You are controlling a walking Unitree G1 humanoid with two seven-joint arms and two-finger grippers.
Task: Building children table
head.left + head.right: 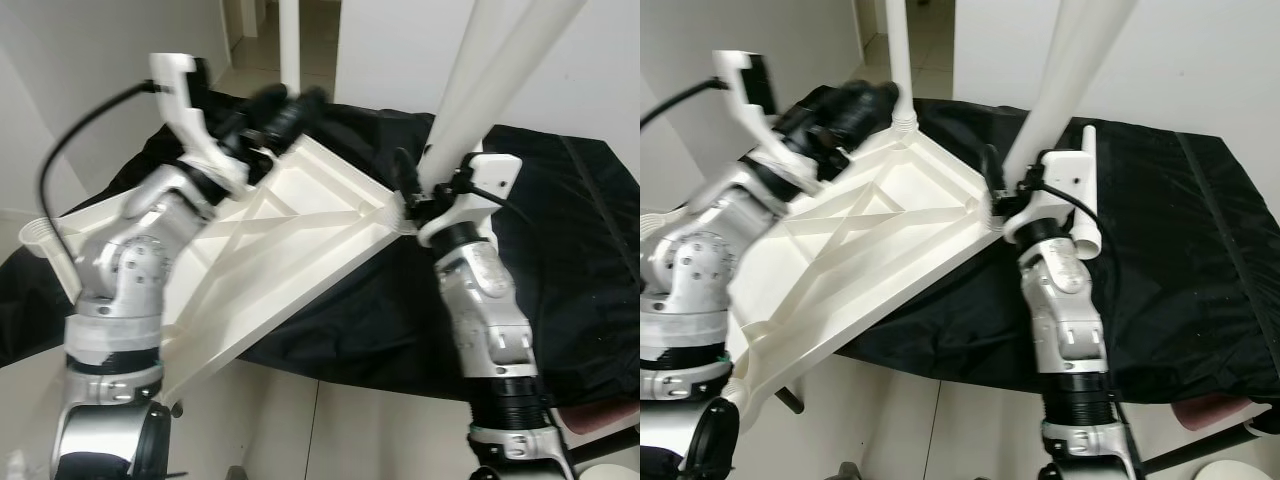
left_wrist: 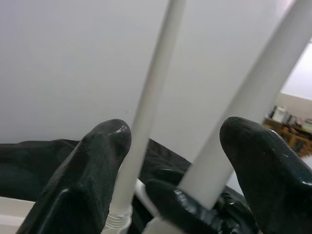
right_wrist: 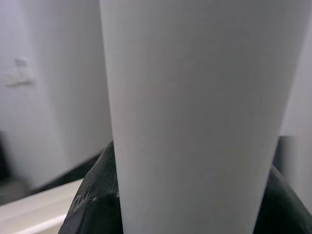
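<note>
The right hand (image 1: 1002, 205) is clenched round a white table leg (image 1: 1065, 70) at the overturned white tabletop's (image 1: 290, 245) 3 o'clock corner (on black cloth (image 1: 570, 250)); at 12 o'clock the left hand (image 1: 285, 108) is moving, released, beside another leg (image 1: 898, 60)

Bright, even indoor light fills the head views, washing the white walls nearly featureless. The left end effector (image 1: 285, 108) is smeared by motion blur, while the black cloth (image 1: 560, 250) stays fairly sharp with soft folds and faint sheen. In the wrist views, the near black fingers (image 2: 92, 175) and the white leg (image 3: 200, 117) are soft, out of focus, with small glints.
</note>
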